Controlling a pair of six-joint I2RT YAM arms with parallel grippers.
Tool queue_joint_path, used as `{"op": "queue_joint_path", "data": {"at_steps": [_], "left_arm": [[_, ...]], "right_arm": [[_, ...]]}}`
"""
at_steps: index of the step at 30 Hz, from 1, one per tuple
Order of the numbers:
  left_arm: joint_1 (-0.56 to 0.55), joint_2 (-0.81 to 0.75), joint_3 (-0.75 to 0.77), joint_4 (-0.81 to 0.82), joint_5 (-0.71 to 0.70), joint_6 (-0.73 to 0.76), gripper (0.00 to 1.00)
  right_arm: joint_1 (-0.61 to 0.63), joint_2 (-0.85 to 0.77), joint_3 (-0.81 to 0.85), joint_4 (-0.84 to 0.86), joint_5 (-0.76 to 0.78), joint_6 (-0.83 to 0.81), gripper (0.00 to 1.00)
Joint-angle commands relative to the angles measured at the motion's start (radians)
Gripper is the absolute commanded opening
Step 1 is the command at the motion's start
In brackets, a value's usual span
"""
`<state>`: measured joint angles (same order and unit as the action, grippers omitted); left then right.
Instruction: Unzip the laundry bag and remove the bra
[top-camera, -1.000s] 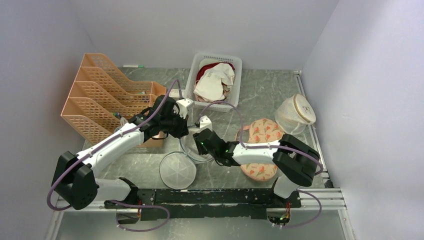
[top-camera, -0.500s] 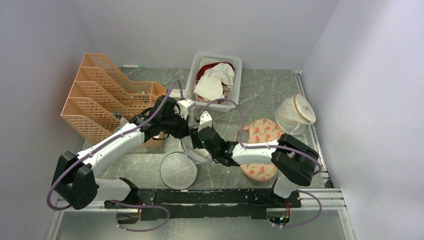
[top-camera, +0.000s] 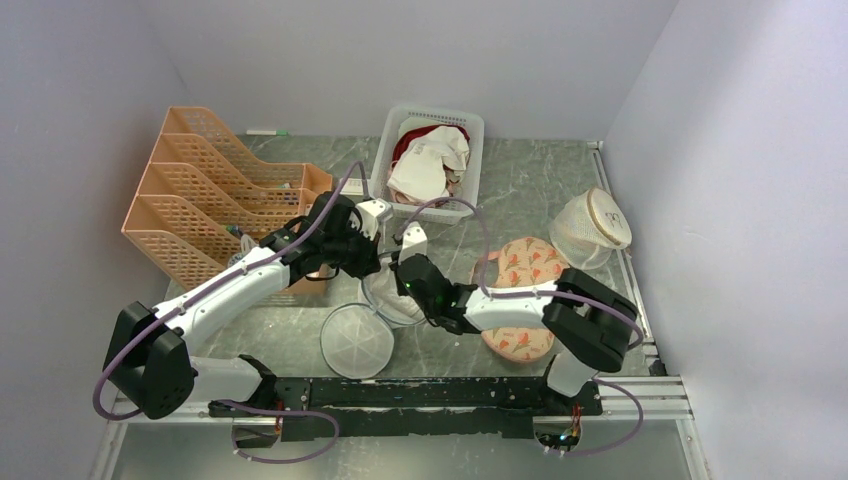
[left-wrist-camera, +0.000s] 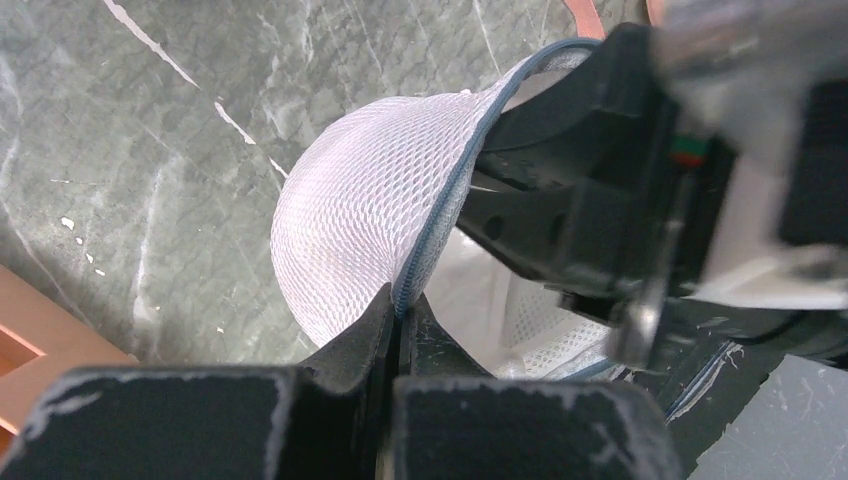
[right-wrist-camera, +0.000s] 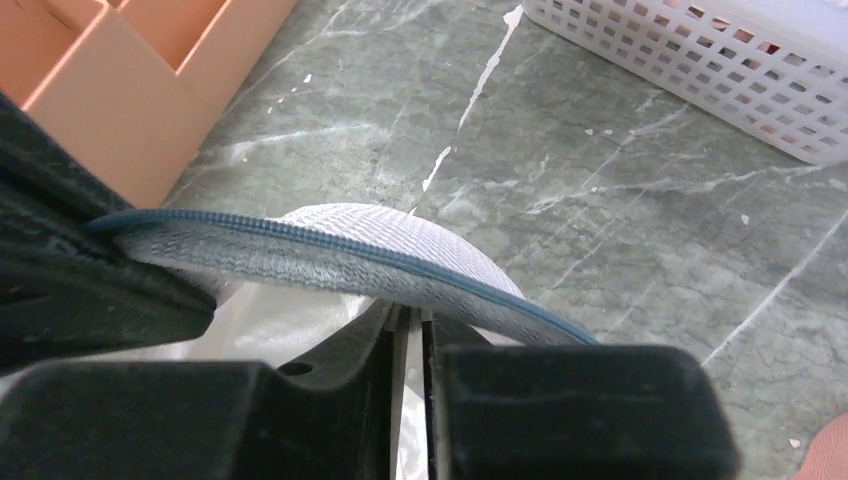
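Note:
The laundry bag (top-camera: 392, 300) is white mesh with a blue-grey zipper rim and stands at the table's middle. Its round mesh flap (top-camera: 355, 340) lies flat in front of it. My left gripper (top-camera: 376, 262) is shut on the zipper rim (left-wrist-camera: 440, 210), pinching it at the fingertips in the left wrist view (left-wrist-camera: 400, 305). My right gripper (top-camera: 402, 278) reaches under the raised rim (right-wrist-camera: 330, 255) into the opening. Its jaws (right-wrist-camera: 410, 315) are shut on a thin layer of white fabric, the bra (right-wrist-camera: 270, 320), which also shows inside the bag in the left wrist view (left-wrist-camera: 480, 290).
An orange file rack (top-camera: 210, 190) stands at the back left. A white basket (top-camera: 475, 150) at the back holds white and dark red garments. A floral peach pouch (top-camera: 520, 270) lies right of the bag. A translucent round bag (top-camera: 590, 228) sits at the far right.
My right gripper has moved up and toward the back, into the bag's opening, close to the left gripper. The left gripper stays on the rim, shifted slightly.

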<state>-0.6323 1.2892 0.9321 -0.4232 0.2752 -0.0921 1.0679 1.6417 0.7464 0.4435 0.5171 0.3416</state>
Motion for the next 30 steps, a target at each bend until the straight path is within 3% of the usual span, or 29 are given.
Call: {"op": "queue_joint_path", "data": {"at_steps": [1, 3, 7, 15, 20, 25, 30], "left_arm": [[-0.009, -0.004, -0.003, 0.020, -0.018, 0.014, 0.07], [-0.008, -0.002, -0.003, 0.019, -0.032, 0.015, 0.07], [-0.008, -0.004, 0.001, 0.009, -0.043, 0.016, 0.07], [-0.010, 0.005, 0.004, 0.007, -0.037, 0.017, 0.07], [-0.012, -0.007, 0.002, 0.011, -0.050, 0.019, 0.07], [-0.012, -0.005, -0.002, 0.019, -0.016, 0.018, 0.07], [-0.012, -0.011, 0.001, 0.014, -0.008, 0.019, 0.07]], "right_arm": [[0.003, -0.083, -0.034, -0.015, 0.024, 0.032, 0.06], [0.002, -0.117, -0.046, -0.057, 0.007, 0.057, 0.00], [0.005, -0.176, -0.112, -0.017, -0.047, 0.078, 0.00], [0.005, -0.266, -0.102, -0.129, -0.133, 0.126, 0.00], [-0.036, -0.368, -0.117, -0.097, -0.308, 0.223, 0.00], [-0.039, -0.389, -0.048, -0.208, -0.300, 0.177, 0.00], [-0.040, -0.505, -0.096, -0.181, -0.324, 0.193, 0.00]]}}
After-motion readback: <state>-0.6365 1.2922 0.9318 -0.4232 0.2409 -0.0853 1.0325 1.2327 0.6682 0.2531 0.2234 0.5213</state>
